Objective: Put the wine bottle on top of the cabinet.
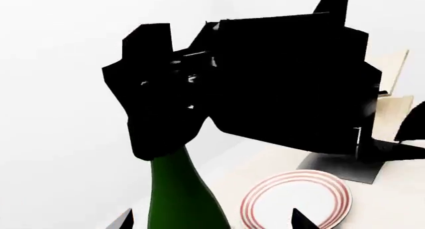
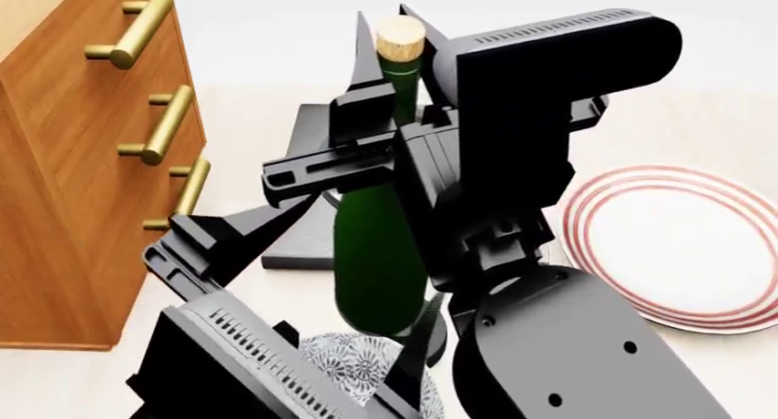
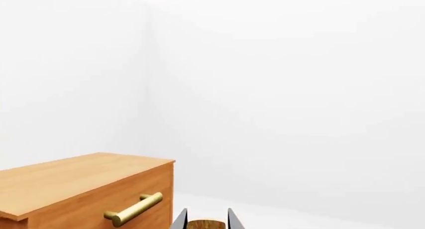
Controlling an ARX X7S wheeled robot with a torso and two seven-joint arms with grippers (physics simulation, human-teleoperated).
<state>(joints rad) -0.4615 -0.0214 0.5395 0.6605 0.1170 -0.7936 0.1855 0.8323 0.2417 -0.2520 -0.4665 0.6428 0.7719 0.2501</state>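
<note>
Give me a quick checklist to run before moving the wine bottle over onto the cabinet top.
1. Right hand closed at the cork end of the wine bottle: ok.
2. Bottle close to upright: ok.
3. Visible part of the cabinet top free of objects: ok.
4. Bottle base higher than the cabinet top: cannot tell.
5. Left hand open: ok.
6. Left hand clear of the bottle's body: cannot tell.

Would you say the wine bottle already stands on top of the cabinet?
No, the wine bottle is held beside the cabinet, whose top is bare.
</note>
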